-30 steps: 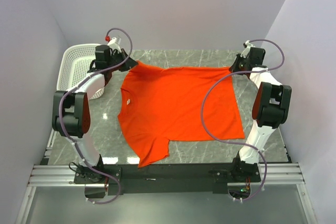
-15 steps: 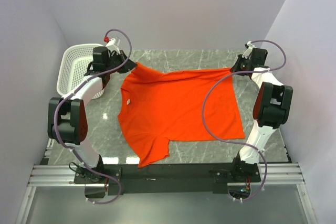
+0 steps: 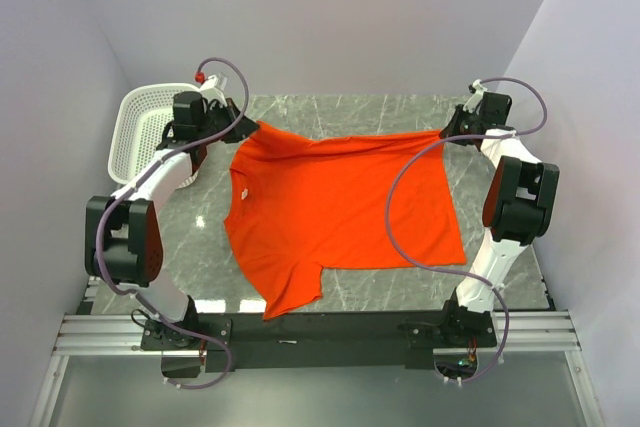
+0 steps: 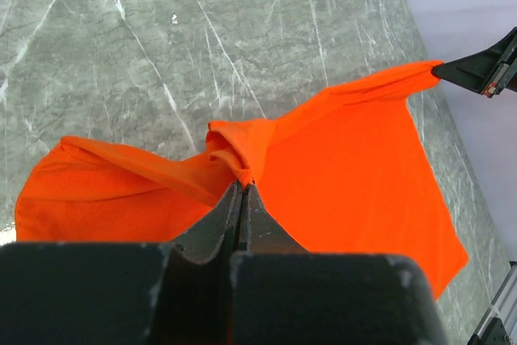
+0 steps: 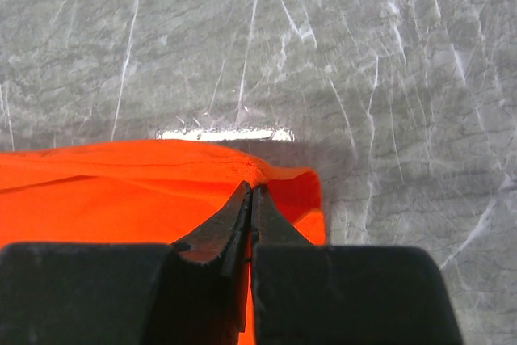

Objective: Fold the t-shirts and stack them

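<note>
Overhead: the orange-red t-shirt (image 3: pixel 340 212) is seen spread over the grey marbled table (image 3: pixel 350 107). Its far edge is stretched between the two arms, and one sleeve lies near the front edge. A white perforated basket (image 3: pixel 140 125) is seen at the far left corner, just beside the left arm. It is caught by neither wrist camera.

Right wrist: the right gripper (image 5: pixel 250 193) is shown with fingers pressed together on the hemmed far right corner of the t-shirt. A little fabric is folded over just past the tips.

Left wrist: the left gripper (image 4: pixel 242 190) is shown clamped on a bunched fold at the far left corner. From there the cloth is drawn taut and raised off the table towards the right gripper, whose black tip is glimpsed at the frame's right edge. Finger closure cannot be resolved from overhead.

Pose: both arms are extended to the far side of the table. The left forearm is angled inward past the basket, and the right arm is reached along the right edge.
</note>
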`<state>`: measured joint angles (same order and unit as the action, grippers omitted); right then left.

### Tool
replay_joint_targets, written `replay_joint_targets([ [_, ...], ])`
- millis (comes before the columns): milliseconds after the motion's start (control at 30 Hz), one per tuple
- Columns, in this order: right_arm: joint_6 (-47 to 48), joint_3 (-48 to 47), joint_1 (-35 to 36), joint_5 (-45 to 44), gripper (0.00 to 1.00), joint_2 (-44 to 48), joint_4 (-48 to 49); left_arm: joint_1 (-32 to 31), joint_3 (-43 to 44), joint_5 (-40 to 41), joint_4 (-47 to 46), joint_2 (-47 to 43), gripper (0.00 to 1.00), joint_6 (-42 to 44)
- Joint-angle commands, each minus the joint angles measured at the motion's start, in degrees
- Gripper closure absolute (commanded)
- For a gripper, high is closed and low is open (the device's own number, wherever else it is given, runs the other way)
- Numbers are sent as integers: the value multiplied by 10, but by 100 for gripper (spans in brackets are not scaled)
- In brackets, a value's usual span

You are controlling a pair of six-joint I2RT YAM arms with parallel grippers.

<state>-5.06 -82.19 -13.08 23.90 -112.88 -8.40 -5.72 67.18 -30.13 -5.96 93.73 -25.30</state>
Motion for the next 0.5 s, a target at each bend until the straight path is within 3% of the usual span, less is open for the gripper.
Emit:
replay_joint_targets([
  [0, 0, -23, -6, 10, 98, -1, 3, -2, -9, -1, -8, -35, 100, 11],
  [467, 9, -15, -12, 19, 97, -1, -2, -2, -52, 4, -8, -81, 100, 2],
])
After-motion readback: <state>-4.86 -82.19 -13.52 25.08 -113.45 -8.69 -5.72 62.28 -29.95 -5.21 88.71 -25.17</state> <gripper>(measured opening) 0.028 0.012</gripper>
